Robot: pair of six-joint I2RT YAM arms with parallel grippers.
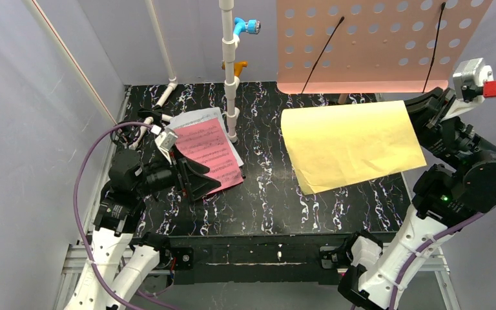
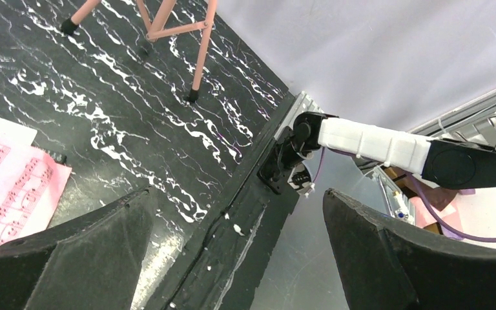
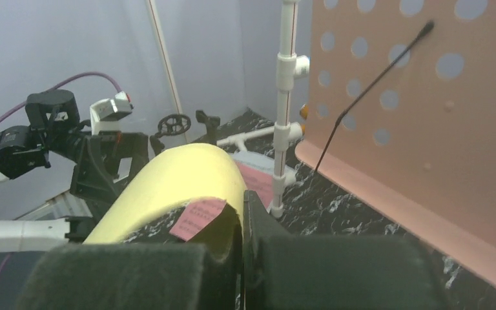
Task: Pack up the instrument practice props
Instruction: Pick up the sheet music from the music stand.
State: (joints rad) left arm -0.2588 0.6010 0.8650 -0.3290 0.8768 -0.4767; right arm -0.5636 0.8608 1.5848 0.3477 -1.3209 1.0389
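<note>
- Right gripper (image 1: 414, 108): clenched on the right edge of the yellow sheet-music page (image 1: 352, 145). In the right wrist view the fingers meet with the paper between them.
- Yellow page: held over the right half of the bench (image 1: 284, 206), arching away from the gripper toward the bench's middle. Its far edge sits just below the lower lip of the stand desk in the top view. I cannot tell whether its low near corner touches the bench.
- A small pink printed slip (image 3: 197, 218) lies on the yellow page right by the fingers.
- Pink music stand: hole-punched desk (image 1: 381, 42) stands at the far right corner. Its tripod legs (image 2: 168, 26) are planted on the bench, seen in the left wrist view.
- Left gripper (image 1: 197, 177): released, jaws spread wide, holding nothing. It hovers by the near corner of the pink sheet-music page (image 1: 210, 155).
- Pink page: lies flat near the left edge of the bench, on top of a white page (image 1: 197, 119) that shows at its far side.
- White pipe frame (image 1: 230, 64): upright near the middle of the far edge, with a blue fitting (image 1: 248, 27) and an orange fitting (image 1: 237, 65).
</note>
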